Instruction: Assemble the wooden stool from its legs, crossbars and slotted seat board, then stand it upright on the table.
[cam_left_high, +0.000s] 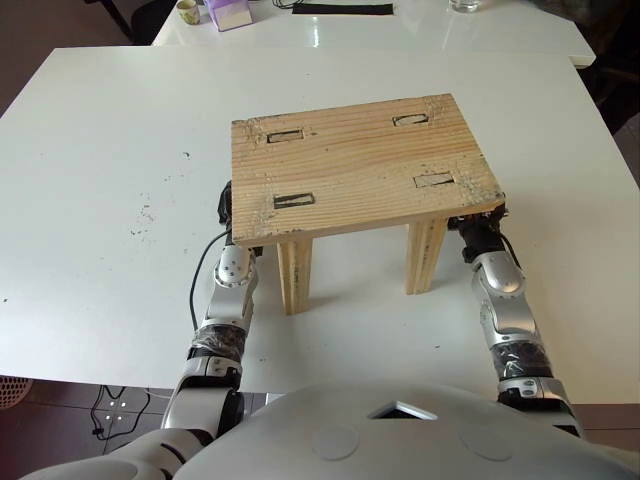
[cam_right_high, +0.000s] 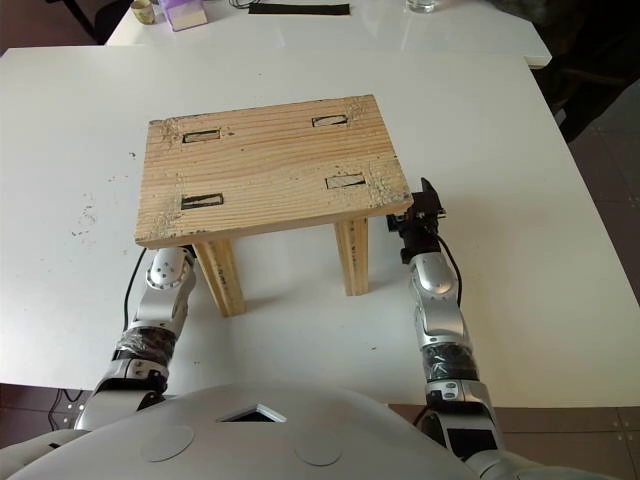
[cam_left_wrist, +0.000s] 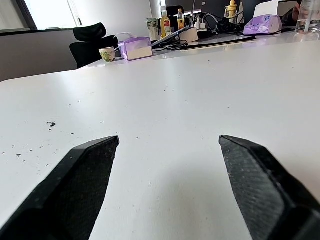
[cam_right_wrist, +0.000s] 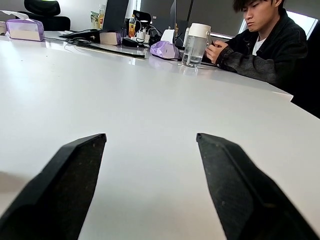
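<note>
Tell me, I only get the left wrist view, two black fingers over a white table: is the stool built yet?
Observer: Yes. From the head views, the stool stands upright on the table, with the slotted seat board on top.
Operator: Where is my arm, then?
Observer: The left fingers sit at the seat's left edge, near its front corner.
Operator: And the other arm?
Observer: The right fingers are by the seat's right front corner, open and holding nothing.
</note>
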